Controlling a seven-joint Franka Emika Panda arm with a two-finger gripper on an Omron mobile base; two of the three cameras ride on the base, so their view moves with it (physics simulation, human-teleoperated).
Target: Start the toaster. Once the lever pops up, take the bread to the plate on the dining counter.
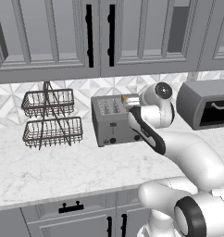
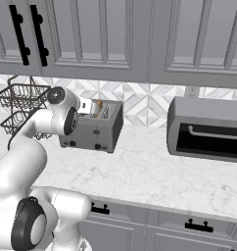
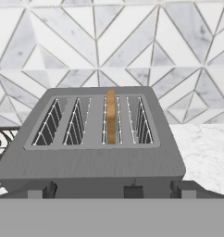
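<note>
The grey four-slot toaster (image 1: 111,122) (image 2: 93,132) (image 3: 95,162) stands on the marble worktop against the tiled wall. The bread (image 3: 111,118) stands on edge in the third slot from the left in the hand view, its tan top poking out (image 2: 98,104). My gripper (image 3: 113,190) hovers just above the toaster's front edge, tilted down over the slots. It is open, its fingertips (image 3: 42,190) far apart with nothing between them. The plate and the dining counter are out of view.
A two-tier wire basket rack (image 1: 51,118) (image 2: 17,98) stands left of the toaster. A larger toaster oven (image 1: 208,104) (image 2: 208,130) sits to the right. Grey upper cabinets (image 1: 90,37) hang overhead. Bare marble worktop (image 1: 63,166) lies in front.
</note>
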